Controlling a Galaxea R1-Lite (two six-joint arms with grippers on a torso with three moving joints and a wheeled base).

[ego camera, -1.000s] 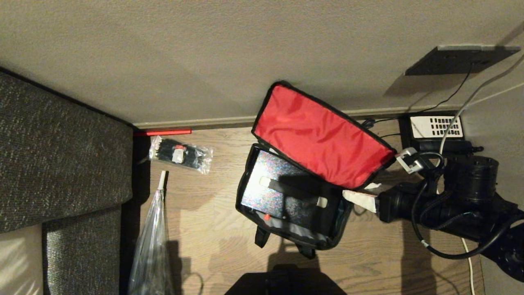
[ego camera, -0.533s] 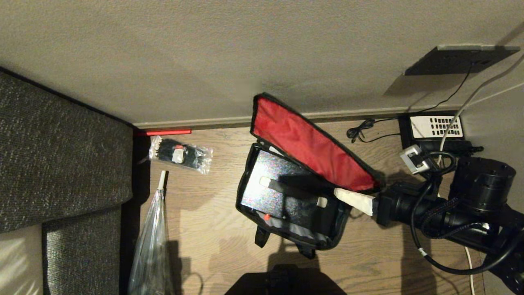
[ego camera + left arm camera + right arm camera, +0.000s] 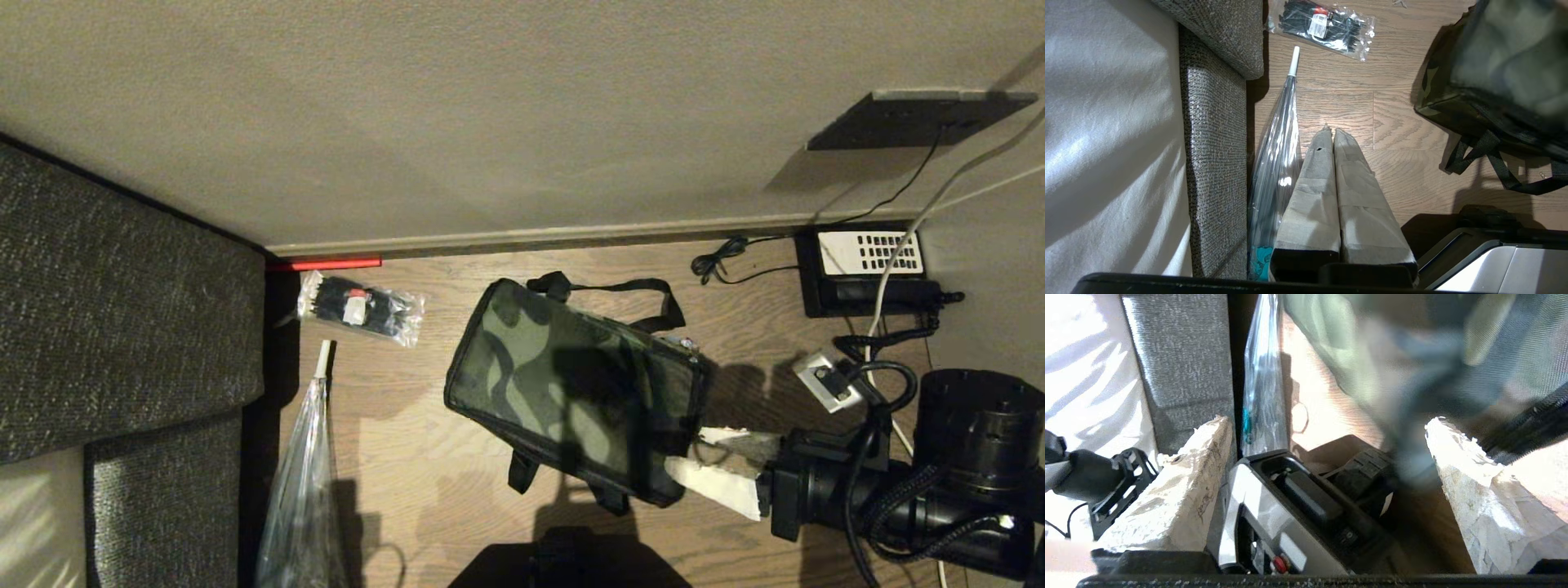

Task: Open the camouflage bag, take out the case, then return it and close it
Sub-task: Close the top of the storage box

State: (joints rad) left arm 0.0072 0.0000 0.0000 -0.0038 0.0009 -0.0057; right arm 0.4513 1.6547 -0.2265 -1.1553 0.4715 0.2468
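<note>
The camouflage bag (image 3: 571,384) lies on the wooden floor with its lid down, camouflage side up and its black straps loose around it. No red lining shows, and the case is hidden. My right gripper (image 3: 687,452) sits at the bag's right end, open, with nothing between its white-wrapped fingers (image 3: 718,483). The right wrist view shows the same gripper (image 3: 1327,421) with its jaws wide apart and the bag (image 3: 1372,343) blurred just beyond. In the left wrist view my left gripper (image 3: 1332,130) hangs shut and empty, left of the bag (image 3: 1494,61).
A grey sofa (image 3: 122,310) fills the left side. A clear packet of black items (image 3: 359,309) and a clear folded umbrella (image 3: 302,490) lie beside it. A black telephone (image 3: 865,261) with cables sits at the wall, back right. My base (image 3: 571,563) is at the front.
The red-lined lid has dropped from upright to flat over the bag, hiding the case. My right gripper let it go, opened wider and moved toward the front.
</note>
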